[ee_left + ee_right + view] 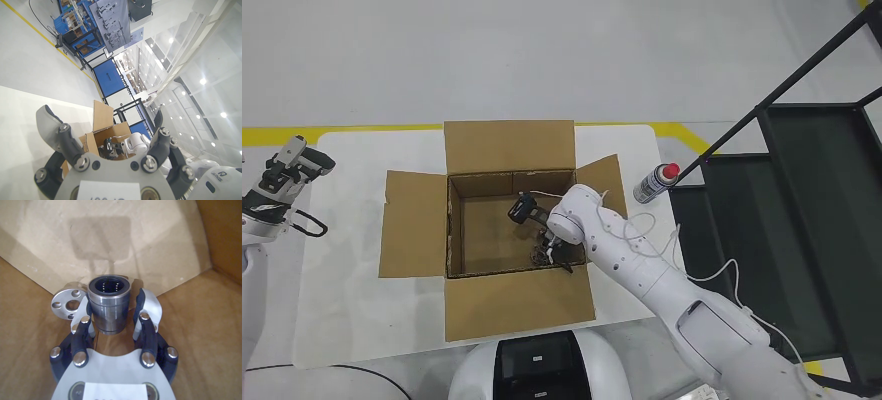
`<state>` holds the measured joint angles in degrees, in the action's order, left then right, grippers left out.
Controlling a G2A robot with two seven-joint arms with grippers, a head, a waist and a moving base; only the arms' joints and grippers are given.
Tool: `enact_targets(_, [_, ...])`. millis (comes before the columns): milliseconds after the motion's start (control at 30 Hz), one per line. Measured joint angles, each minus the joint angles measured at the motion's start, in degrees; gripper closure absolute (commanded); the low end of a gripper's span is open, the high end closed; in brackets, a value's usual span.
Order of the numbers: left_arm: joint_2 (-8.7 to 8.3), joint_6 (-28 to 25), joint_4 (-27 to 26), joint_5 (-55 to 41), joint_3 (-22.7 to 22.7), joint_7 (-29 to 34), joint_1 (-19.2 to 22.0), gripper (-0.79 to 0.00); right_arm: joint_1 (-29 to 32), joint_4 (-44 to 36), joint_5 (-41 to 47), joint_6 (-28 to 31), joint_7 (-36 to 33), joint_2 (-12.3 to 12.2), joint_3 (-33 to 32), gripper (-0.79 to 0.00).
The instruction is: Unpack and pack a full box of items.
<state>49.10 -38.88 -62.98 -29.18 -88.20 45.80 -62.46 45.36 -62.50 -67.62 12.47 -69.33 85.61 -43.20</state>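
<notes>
An open cardboard box (414, 223) sits mid-table with its four flaps spread. My right gripper (548, 251) is down inside it near the front right corner. In the right wrist view a steel cylinder bearing (109, 306) rests on the box floor between the fingers of my right gripper (113, 298), which is open; one pad (88, 308) is against the cylinder and a gap shows on the other side. A round flange with holes (63, 305) lies beside it. My left gripper (304, 158) hovers open and empty over the table's far left edge; from there the box (103, 117) is seen farther off.
A spray can with a red cap (654, 184) lies on the table right of the box. Black metal steps (802, 200) stand beyond the table's right side. The box walls (217, 237) close in around my right gripper.
</notes>
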Motion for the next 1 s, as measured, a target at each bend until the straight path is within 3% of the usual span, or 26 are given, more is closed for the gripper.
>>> enact_targets(400, [0.0, 0.0, 0.0, 0.0, 0.0, 0.0, 0.0, -0.785, -0.2, 0.9, -1.0, -2.2, -0.7, 0.8, 1.3, -0.345])
enact_targets(433, [0.0, 0.0, 0.0, 0.0, 0.0, 0.0, 0.0, -0.785, -0.3, 1.0, -1.0, -2.3, -0.7, 0.9, 1.4, -0.299])
enact_targets(533, [0.0, 0.0, 0.0, 0.0, 0.0, 0.0, 0.0, -0.785, -0.5, 1.3, -0.9, -2.4, -0.5, 1.1, 1.5, -0.04])
enact_targets(567, [0.0, 0.0, 0.0, 0.0, 0.0, 0.0, 0.0, -0.785, -0.6, 1.4, -0.8, -2.4, -0.5, 1.1, 1.5, 0.0])
enact_targets(800, [0.0, 0.0, 0.0, 0.0, 0.0, 0.0, 0.0, -0.785, -0.8, 0.3, -0.6, -2.4, 0.1, 1.3, 1.2, 0.0])
enact_targets(1000, [0.0, 0.0, 0.0, 0.0, 0.0, 0.0, 0.0, -0.785, 1.1, -5.7, -0.4, -1.4, -0.1, 0.4, -1.2, 0.0])
